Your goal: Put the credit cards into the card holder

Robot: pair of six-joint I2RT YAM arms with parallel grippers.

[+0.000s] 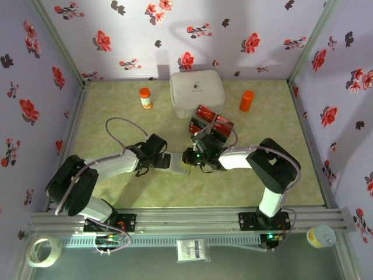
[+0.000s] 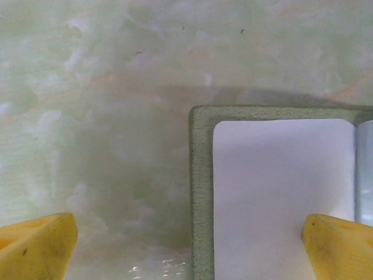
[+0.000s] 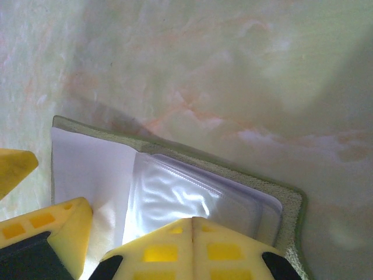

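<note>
card holder [image 1: 175, 163]: lies open flat on the desk [image 1: 116, 122], pale inside facing up, olive rim round it, clear plastic sleeve [image 3: 175, 201] on one half

left gripper [image 2: 189, 246]: jaws spread wide, nothing btwn them. One yellow tip hangs over the holder's pale inside, the other over bare desk just off the holder's edge

right gripper [image 3: 192, 233]: closed, both yellow tips pressed together, sitting at the holder's clear sleeve. Can't tell if it's pinching any of the plastic

credit cards [image 1: 211, 123]: red + dark ones bunched together on the holder's far-right side, near it but not touching. Exact count too small to tell

white box [image 1: 197, 92]: beyond the holder, further back than the cards, lid on

orange bottle [image 1: 145, 97]: far-left of the holder, upright, well apart from it

orange cylinder [image 1: 246, 100]: far-right of the holder, upright, well apart too

arms: come in at the holder from both sides, left arm on its left, right arm on its right
</note>
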